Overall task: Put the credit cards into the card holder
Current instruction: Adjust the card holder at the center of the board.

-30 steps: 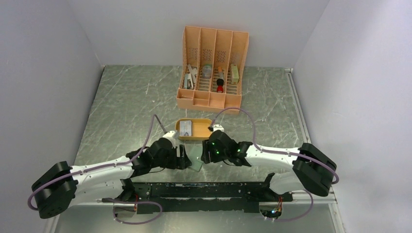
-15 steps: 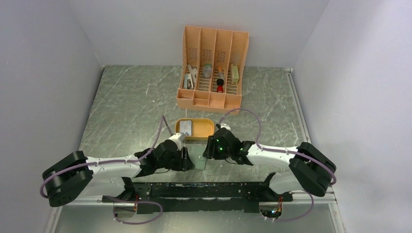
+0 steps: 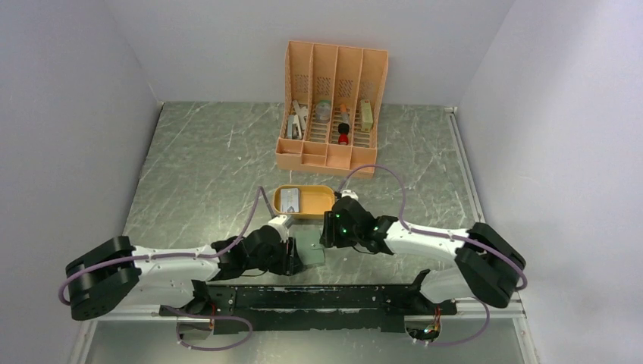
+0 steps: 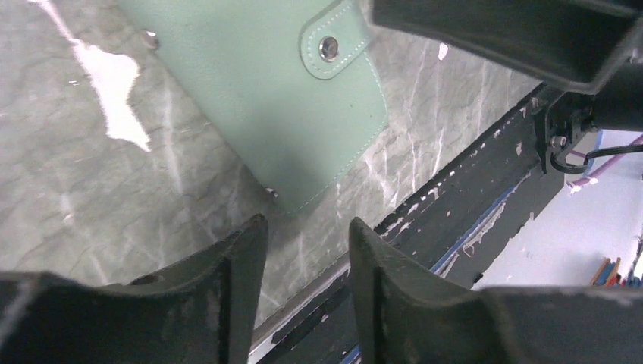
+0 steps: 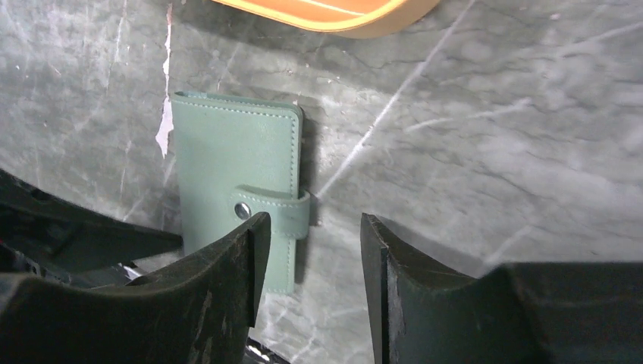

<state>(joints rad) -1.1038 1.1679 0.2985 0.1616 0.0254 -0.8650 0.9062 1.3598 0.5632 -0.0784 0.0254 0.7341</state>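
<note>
The card holder (image 3: pixel 312 252) is a grey-green wallet, folded shut with its snap strap across, lying flat on the table near the front edge. It shows in the left wrist view (image 4: pixel 265 98) and the right wrist view (image 5: pixel 231 174). My left gripper (image 3: pixel 294 259) is open and empty at its left edge (image 4: pixel 307 224). My right gripper (image 3: pixel 327 241) is open and empty just right of it, over the strap side (image 5: pixel 312 224). A pale credit card (image 3: pixel 292 200) lies in the orange oval tray (image 3: pixel 322 203) behind the wallet.
A tall orange slotted organizer (image 3: pixel 334 106) with small items stands at the back. The tray's rim (image 5: pixel 326 15) lies just beyond the wallet. The black base rail (image 4: pixel 470 189) runs along the table's front edge close to the wallet. White walls close both sides.
The wallet was held tilted between both grippers; now it lies flat on the table. Both grippers have let go of it and stand open beside it. The left arm has drawn back.
</note>
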